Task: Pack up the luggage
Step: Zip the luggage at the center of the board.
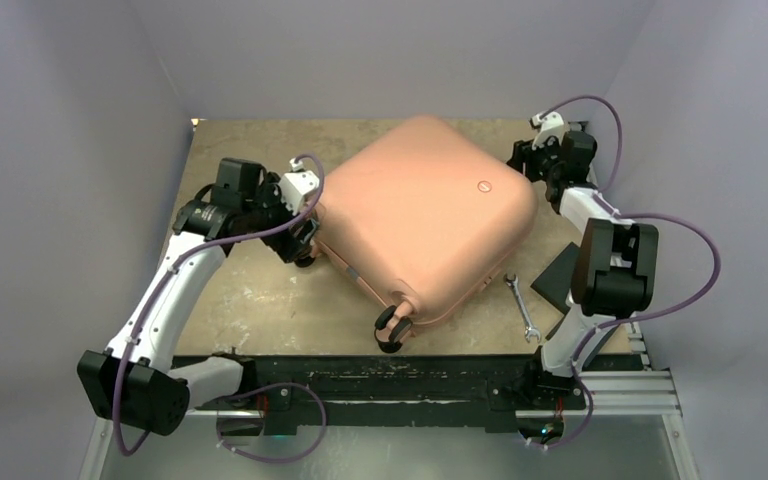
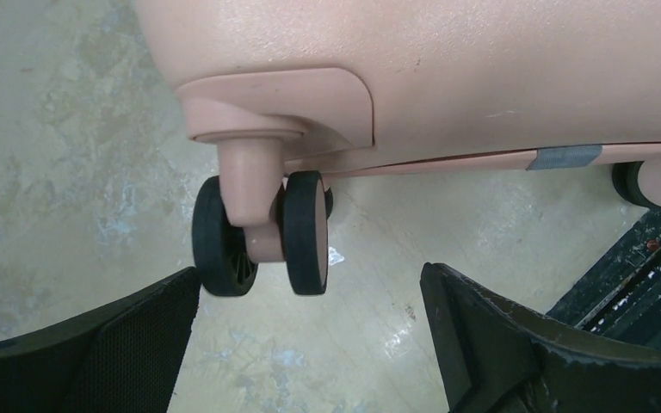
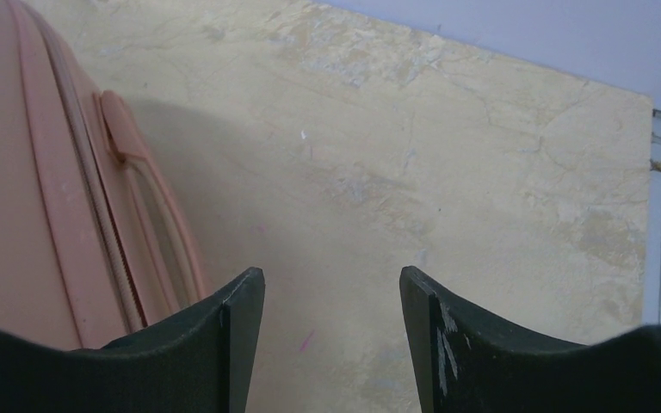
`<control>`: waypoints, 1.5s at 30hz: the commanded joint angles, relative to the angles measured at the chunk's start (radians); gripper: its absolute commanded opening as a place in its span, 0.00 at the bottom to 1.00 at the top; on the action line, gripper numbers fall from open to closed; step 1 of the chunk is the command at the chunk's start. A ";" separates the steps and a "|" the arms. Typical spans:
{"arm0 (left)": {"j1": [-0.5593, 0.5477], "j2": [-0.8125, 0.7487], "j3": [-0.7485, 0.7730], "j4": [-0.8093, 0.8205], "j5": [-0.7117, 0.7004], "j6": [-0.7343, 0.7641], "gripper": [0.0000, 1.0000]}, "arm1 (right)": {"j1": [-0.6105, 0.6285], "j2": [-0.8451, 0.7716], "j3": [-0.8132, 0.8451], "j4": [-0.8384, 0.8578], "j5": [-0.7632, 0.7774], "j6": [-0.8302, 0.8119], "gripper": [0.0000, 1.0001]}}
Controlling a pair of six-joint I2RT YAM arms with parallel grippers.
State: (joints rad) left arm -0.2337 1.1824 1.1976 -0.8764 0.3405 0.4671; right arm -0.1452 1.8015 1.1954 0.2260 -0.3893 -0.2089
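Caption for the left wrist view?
Jaws open, left gripper faces a twin wheel of the closed luggage.

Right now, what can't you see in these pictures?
Inside the salmon-pink hard-shell suitcase: closed shell hides it, every view.
The flat black square pad: top view, the right arm covers part.
The far black caster wheel: left wrist view, cut by the edge.
The round badge: top view, too small to read.

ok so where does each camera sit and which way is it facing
Top external: high behind the robot, looking down at the table and closed luggage; left arm and right arm show.
Left wrist: low beside the luggage, facing its wheel pair; open left tool shows.
Right wrist: facing the table past the luggage's handle; open right tool shows.
All share the luggage.
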 commanded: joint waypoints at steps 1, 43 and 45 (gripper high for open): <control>-0.040 0.025 -0.054 0.127 -0.034 -0.015 0.99 | -0.004 -0.059 -0.044 -0.013 -0.044 -0.038 0.62; 0.224 1.127 1.126 0.233 -0.685 -0.147 0.37 | 0.304 -0.266 -0.151 -0.304 -0.418 -0.225 0.58; 0.233 1.127 1.170 0.204 -0.681 -0.177 0.39 | 0.309 -0.271 -0.154 -0.295 -0.449 -0.207 0.59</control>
State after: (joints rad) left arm -0.0605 2.2452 2.2333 -0.7528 0.0822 0.5266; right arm 0.0345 1.5524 1.0653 0.0002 -0.5945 -0.4583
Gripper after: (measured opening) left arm 0.565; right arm 0.575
